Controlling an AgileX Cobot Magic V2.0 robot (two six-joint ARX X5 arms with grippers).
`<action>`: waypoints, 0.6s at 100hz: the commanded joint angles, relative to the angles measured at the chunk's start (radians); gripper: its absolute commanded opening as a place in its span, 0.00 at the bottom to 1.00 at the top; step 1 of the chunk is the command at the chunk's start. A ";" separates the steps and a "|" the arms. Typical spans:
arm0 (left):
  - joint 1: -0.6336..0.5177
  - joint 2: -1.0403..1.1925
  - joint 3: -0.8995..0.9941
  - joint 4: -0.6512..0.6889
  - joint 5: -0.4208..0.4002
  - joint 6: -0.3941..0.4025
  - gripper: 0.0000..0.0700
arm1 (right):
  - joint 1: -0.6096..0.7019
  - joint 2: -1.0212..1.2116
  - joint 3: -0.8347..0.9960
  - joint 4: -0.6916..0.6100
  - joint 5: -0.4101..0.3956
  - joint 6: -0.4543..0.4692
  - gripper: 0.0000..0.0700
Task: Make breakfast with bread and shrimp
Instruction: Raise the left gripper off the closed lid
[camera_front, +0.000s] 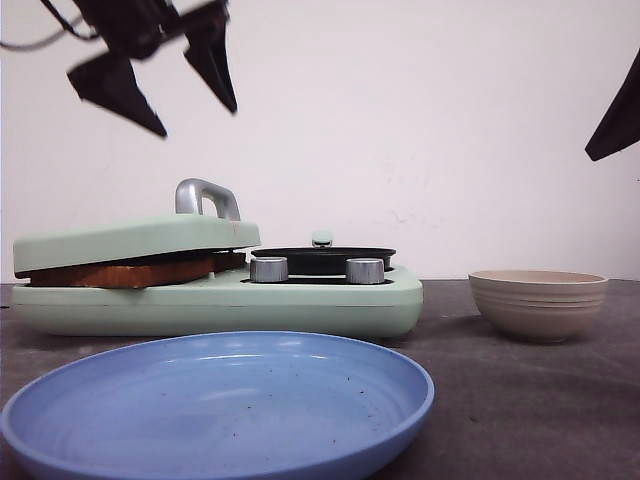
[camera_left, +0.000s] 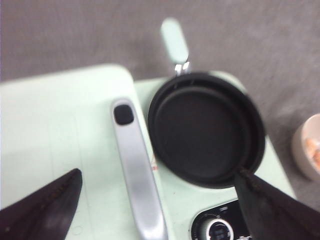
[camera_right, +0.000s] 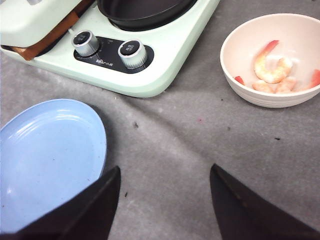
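Step in hand, by judgement: transfer of shrimp from bowl to black pan.

- Left gripper: wide open, empty, high above press lid and lid handle; pan directly beneath, toward the right finger.
- Right gripper: wide open, empty, over bare table; bowl ahead and to the right.
- Bread: clamped under the lid, below the left gripper.
- Approach from straight above; close gently on one shrimp; avoid the bowl wall.
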 joint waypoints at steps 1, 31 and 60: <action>0.004 -0.027 0.022 0.014 0.006 0.019 0.80 | 0.006 0.003 0.004 0.006 -0.001 0.008 0.49; 0.047 -0.204 0.018 0.026 0.002 0.059 0.79 | 0.005 0.003 0.004 0.029 0.001 0.015 0.49; 0.084 -0.346 -0.082 0.095 0.025 0.066 0.79 | -0.021 0.019 0.045 0.027 0.014 0.068 0.49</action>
